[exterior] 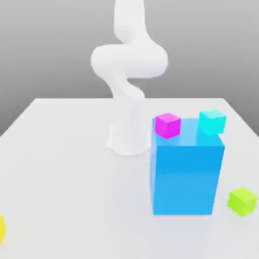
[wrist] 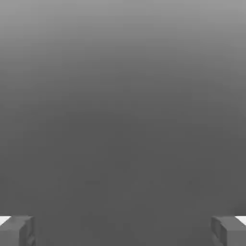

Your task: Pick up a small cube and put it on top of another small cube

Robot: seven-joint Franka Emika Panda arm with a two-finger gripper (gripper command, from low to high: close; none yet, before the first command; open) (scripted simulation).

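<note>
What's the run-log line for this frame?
phase: pre-grasp | tool: open, empty | yellow cube: on table, exterior view's left edge | lime-green cube: on table beside blue block | stack: not started

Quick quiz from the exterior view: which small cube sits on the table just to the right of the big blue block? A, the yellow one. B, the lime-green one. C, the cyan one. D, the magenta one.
B: the lime-green cube rests on the table by the big blue block's lower right corner, while the yellow cube sits at the far left edge.
</note>
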